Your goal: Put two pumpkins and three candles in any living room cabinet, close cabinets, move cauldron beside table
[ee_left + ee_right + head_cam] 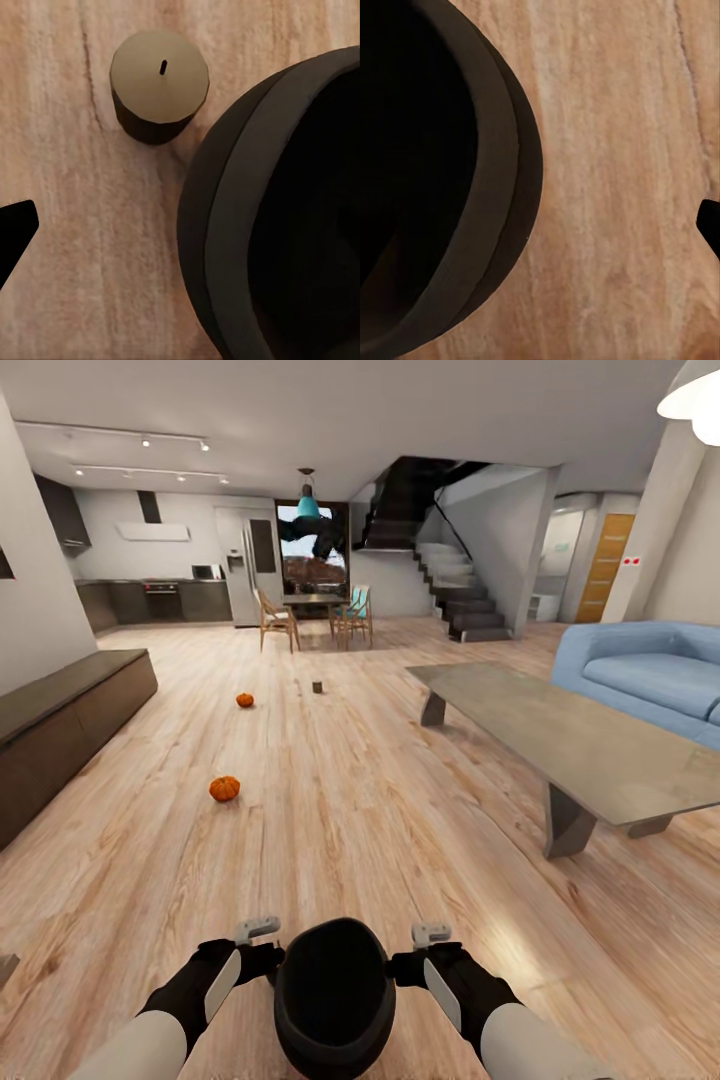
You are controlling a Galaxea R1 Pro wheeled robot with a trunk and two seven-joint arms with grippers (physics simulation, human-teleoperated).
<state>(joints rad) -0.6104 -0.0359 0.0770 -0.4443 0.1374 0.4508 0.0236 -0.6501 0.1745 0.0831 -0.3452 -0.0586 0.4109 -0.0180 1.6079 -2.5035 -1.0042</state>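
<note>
Between both arms, the rigid, heavy-looking black round cauldron (333, 1000) suits a rim grasp; whether left gripper (258, 930) and right gripper (431, 934) are open, I cannot tell.

You had open plank floor (350, 800) ahead, broken only by two pumpkins (224, 788) and a small dark object (318, 686) farther off. The cabinet (60, 730) walled your left and the low table (590, 750) your right. Close in, the cauldron (333, 990) sat between your arms, with a candle (159, 84) just beside its rim.
</note>
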